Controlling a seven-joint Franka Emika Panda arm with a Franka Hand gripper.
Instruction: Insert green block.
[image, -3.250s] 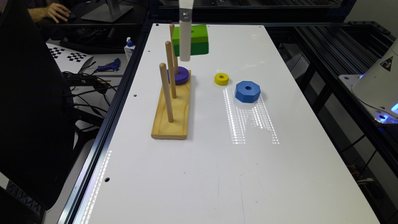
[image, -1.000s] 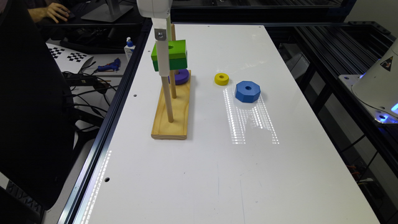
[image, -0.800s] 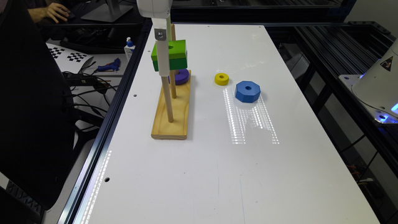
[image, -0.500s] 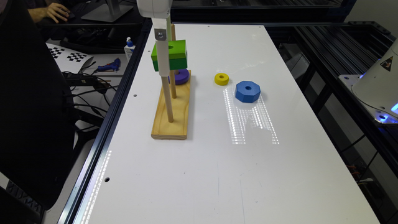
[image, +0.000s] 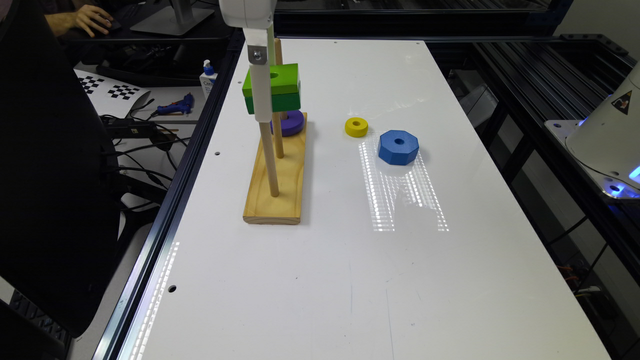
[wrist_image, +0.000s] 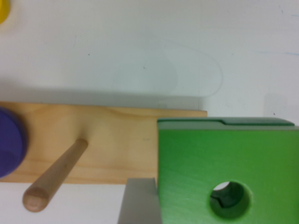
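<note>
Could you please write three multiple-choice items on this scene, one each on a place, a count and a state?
1. Where does the purple ring lie?
A. on the wooden base, around a peg
B. beside the blue octagon
C. on top of the green block

2. How many loose pieces lie on the white table off the base?
A. none
B. two
C. four

3. What is the green block's state?
A. flat on the table
C. resting on the base
B. held up in the air by the hand

Key: 1 A, it sits on the base; 2 B, the yellow ring and the blue octagon; 3 B, it hangs well above the base.
</note>
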